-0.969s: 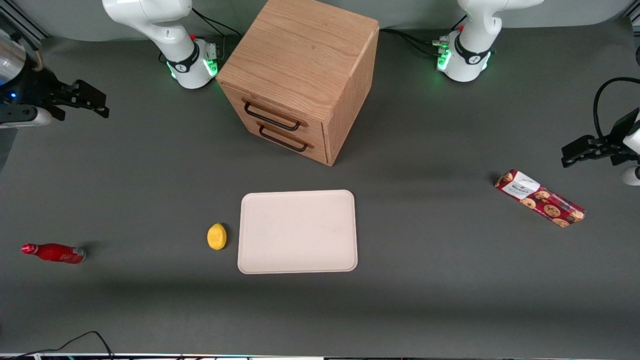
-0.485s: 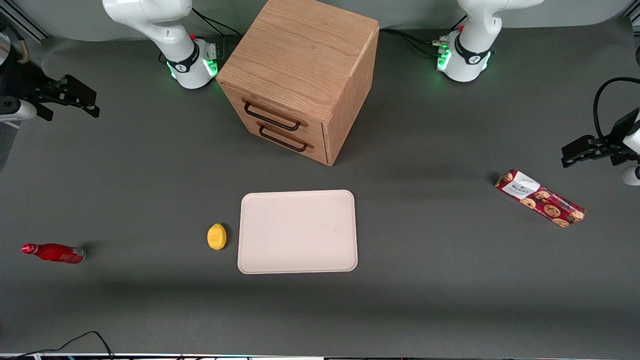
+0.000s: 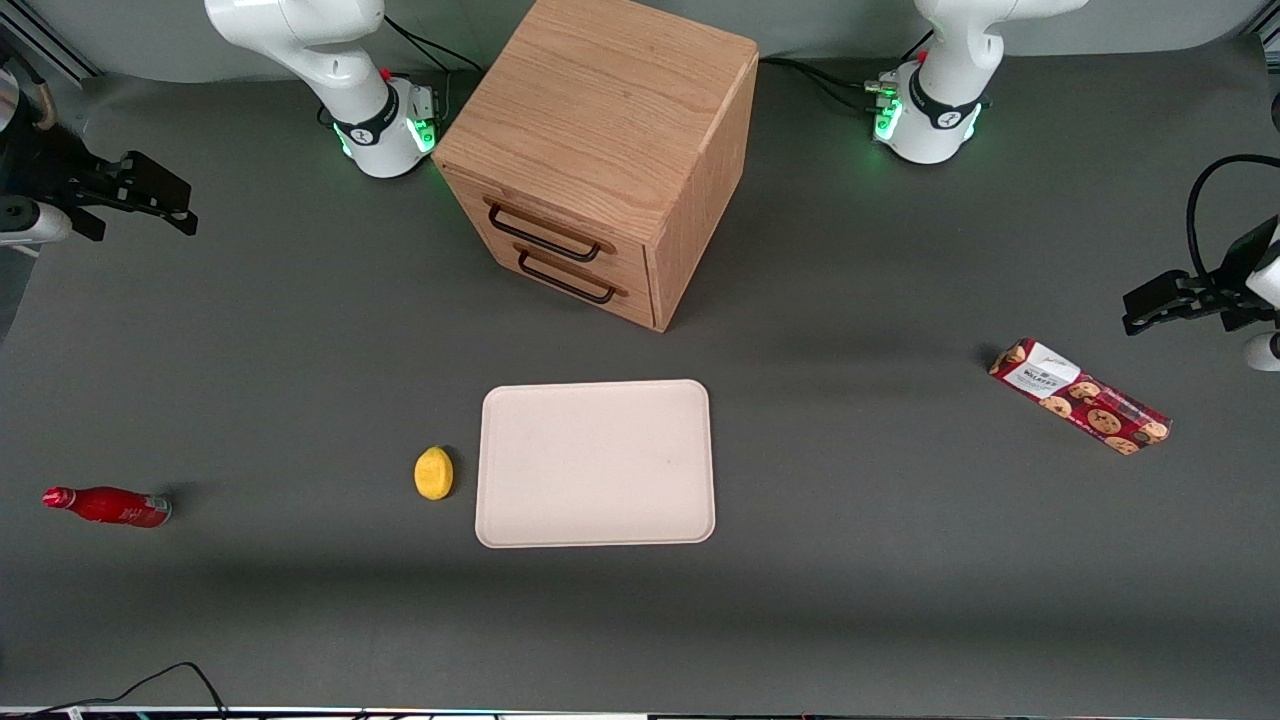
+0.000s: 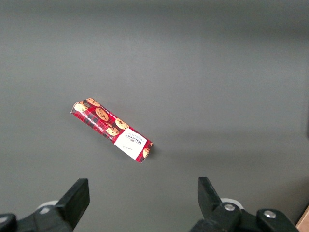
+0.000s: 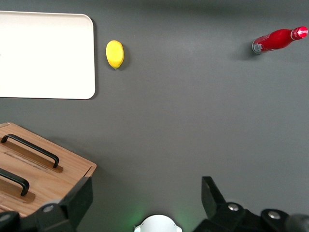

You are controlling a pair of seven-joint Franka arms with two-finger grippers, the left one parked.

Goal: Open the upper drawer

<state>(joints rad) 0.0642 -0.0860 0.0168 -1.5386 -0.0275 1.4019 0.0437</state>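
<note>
The oak cabinet (image 3: 600,130) stands in the middle of the table, farther from the front camera than the tray. Its upper drawer (image 3: 545,232) is closed, its black bar handle (image 5: 12,180) just above the lower drawer's handle (image 3: 567,278). My right gripper (image 3: 188,207) hangs high above the mat, well off sideways from the cabinet toward the working arm's end of the table. The right gripper (image 5: 145,191) is open, its fingers (image 5: 77,198) wide apart with nothing between them, and it touches nothing.
A beige tray (image 3: 596,462) lies nearer the front camera than the cabinet, with a yellow lemon (image 3: 433,472) beside it. A red bottle (image 3: 108,505) lies on its side toward the working arm's end. A red cookie pack (image 3: 1080,396) lies toward the parked arm's end.
The right gripper drew a little away from the cabinet toward the working arm's end of the table, then nearly stopped. The drawers and loose objects have not moved.
</note>
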